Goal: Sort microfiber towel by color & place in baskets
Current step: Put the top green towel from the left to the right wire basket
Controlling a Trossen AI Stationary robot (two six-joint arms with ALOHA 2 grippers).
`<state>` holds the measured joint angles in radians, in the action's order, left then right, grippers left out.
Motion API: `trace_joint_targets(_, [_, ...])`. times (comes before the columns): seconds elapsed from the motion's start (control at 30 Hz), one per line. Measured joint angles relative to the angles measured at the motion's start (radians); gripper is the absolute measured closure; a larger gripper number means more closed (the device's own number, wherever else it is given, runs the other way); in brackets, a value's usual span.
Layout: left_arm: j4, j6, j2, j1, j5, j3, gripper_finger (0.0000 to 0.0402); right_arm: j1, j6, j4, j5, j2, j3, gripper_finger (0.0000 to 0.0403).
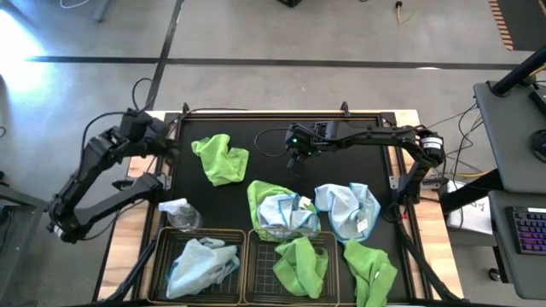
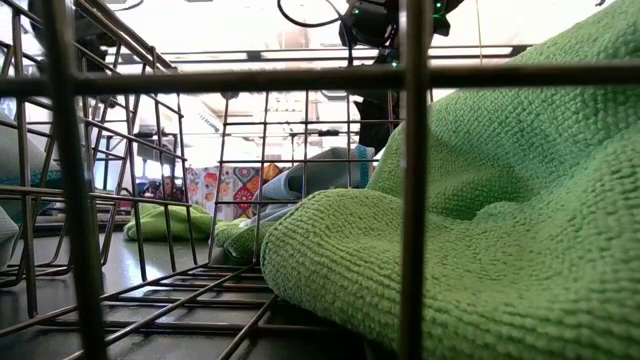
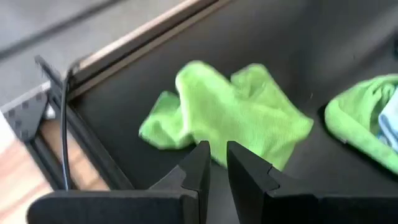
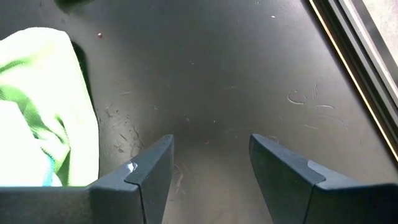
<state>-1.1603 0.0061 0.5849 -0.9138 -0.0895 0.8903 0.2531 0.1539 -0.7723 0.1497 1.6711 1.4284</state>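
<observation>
Lime green and pale blue microfiber towels lie on the black mat. One green towel lies alone at the far left, and my left gripper hovers beside it, near the mat's far left edge, all but shut with nothing between its fingers. A green and blue heap, a blue towel and a green one lie nearer. The left basket holds a blue towel; the right basket holds a green one. My right gripper hangs open above bare mat.
A small clear spray bottle lies on the mat just beyond the left basket. The mat's raised frame runs along the far edge. Bare mat lies between the lone green towel and my right gripper.
</observation>
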Motion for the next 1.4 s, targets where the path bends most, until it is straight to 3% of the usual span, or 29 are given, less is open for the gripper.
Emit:
trace_joint_targets(0.5, [0.037, -0.024, 0.025, 0.0, -0.038, -0.113, 0.0363, 0.0, 0.0, 0.0, 0.0, 0.0, 0.0, 0.0197])
trace_joint_targets(0.7, [0.159, -0.042, 0.028, 0.001, -0.161, -0.161, 0.0363, 0.0, -0.009, 0.0, 0.0, 0.0, 0.0, 0.0197])
trace_joint_targets(1.4, [0.178, -0.057, 0.268, 0.012, -0.164, -0.164, 0.0363, 0.0, -0.025, 0.031, 0.0, 0.0, 0.0, 0.0197])
